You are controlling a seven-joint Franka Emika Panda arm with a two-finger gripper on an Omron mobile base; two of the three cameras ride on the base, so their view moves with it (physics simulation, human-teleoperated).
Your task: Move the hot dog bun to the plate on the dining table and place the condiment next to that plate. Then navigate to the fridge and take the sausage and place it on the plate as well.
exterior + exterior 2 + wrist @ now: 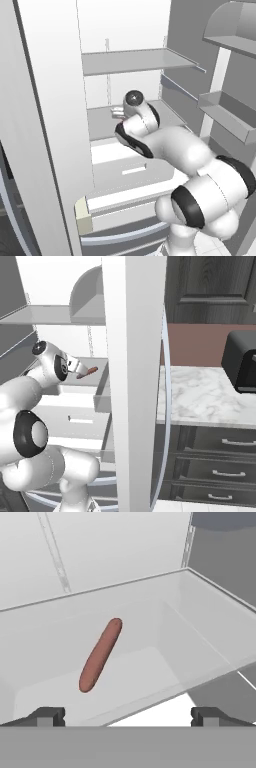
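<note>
The white arm is seen reaching forward from the base into the open fridge (135, 60), with its wrist bent toward the middle shelf (102, 122). The gripper (127, 716) is held wide open; its two dark fingertips (47, 716) stand far apart at the bottom of the hand view, and nothing is gripped between them. In the right base view the gripper (76, 367) is pointed at the sausage (88, 372), just short of it.

Beyond the fingertips, the sausage (100, 654) is found lying flat on the floor of a clear shelf tray (200, 632), untouched, with its length set diagonally in the hand view. The tray's front lip lies between the fingers and the sausage.

To the right, the fridge door (132, 381) is seen edge-on, and past it a marble counter (200, 396) carrying a dark appliance (242, 361).
</note>
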